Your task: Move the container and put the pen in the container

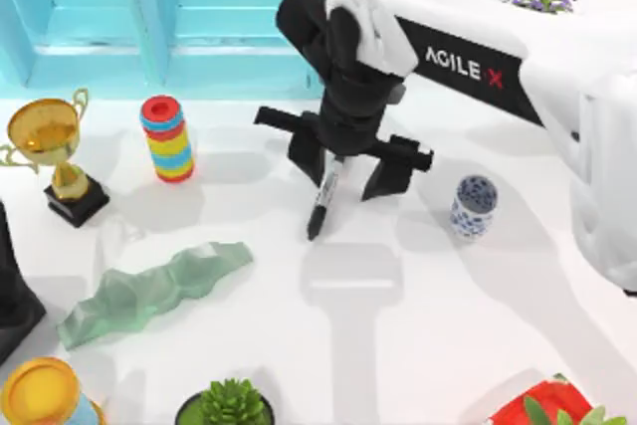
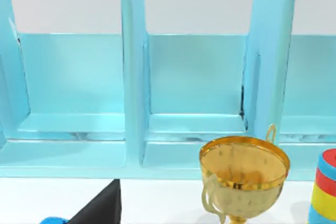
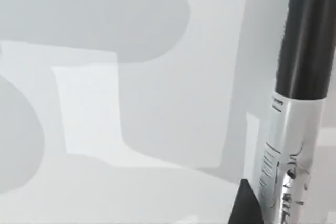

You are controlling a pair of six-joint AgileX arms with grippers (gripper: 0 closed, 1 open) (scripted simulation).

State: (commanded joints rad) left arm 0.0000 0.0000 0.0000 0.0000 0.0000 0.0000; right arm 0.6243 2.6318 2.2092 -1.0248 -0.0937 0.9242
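Right arm over mid-surface, pen lying under its jaws.
Right gripper (image 1: pixel 343 161) jaws spread wide; the pen (image 1: pixel 324 197) lies between them, not yet gripped. The container (image 1: pixel 473 207) stands upright on the surface (image 1: pixel 418 325), right of the pen, apart. Left arm sits at the left edge.

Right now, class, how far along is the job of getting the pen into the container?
Done: the right end effector, over the table's middle, has its open jaws around the slim black marker pen lying on the table. In hand: grasping it. Left: the small white cup with blue floral pattern stands apart at the pen's right, without the pen; it must still receive it.
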